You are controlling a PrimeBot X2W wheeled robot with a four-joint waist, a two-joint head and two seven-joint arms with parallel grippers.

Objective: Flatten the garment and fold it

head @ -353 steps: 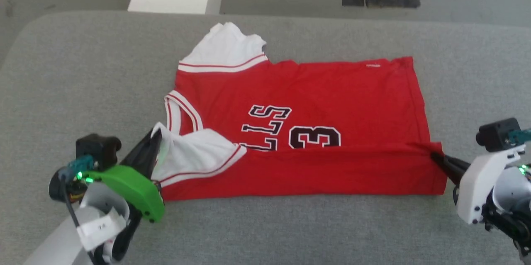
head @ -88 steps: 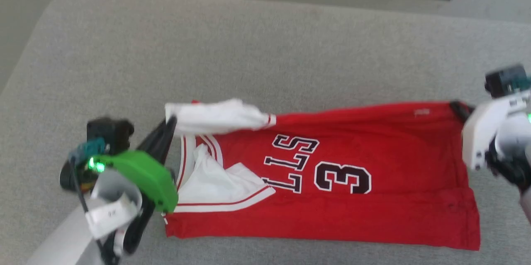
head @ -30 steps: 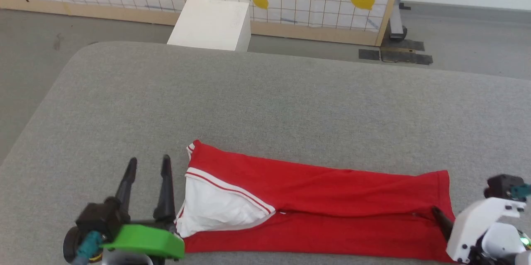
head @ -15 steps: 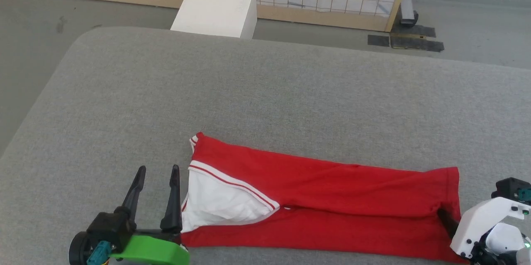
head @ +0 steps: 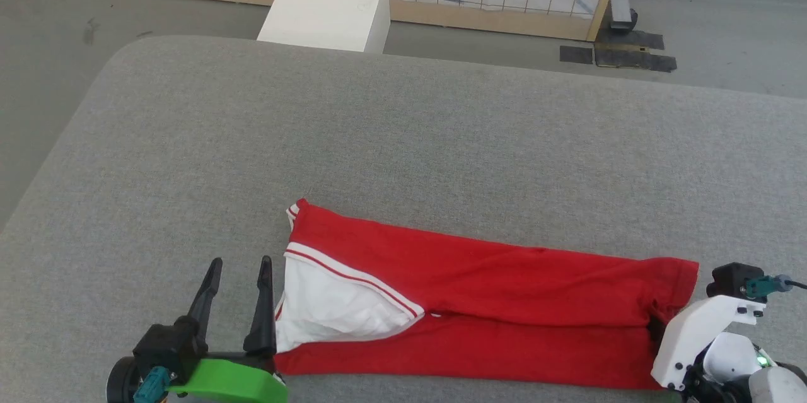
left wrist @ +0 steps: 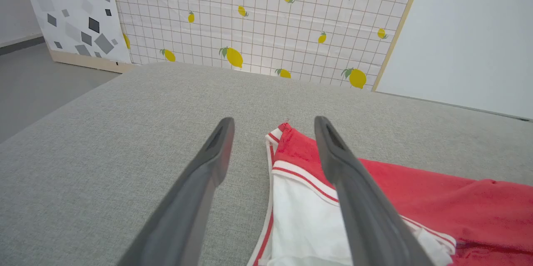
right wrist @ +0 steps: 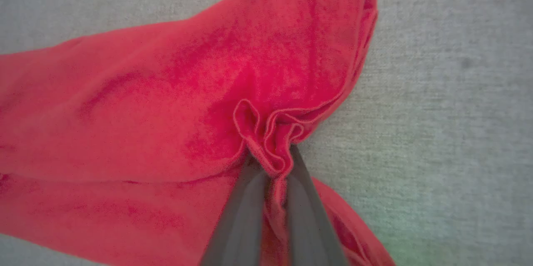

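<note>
The shirt [head: 492, 292] lies as a folded strip on the gray cushion [head: 378, 138], at 6 o'clock. My right hand [right wrist: 272, 160] pinches its bunched hem [right wrist: 266, 130] at 4 o'clock; my left hand [head: 241, 261] stands open beside the white end [head: 328, 308], at 8 o'clock.

Left tool [head: 241, 261] with long tapered black fingers, bright green shell [head: 227, 384], teal connector [head: 146, 385], right tool [right wrist: 271, 162] with dark fingers, white screw-dotted shell [head: 693, 333], black camera block [head: 731, 277], teal plug [head: 760, 286]
</note>
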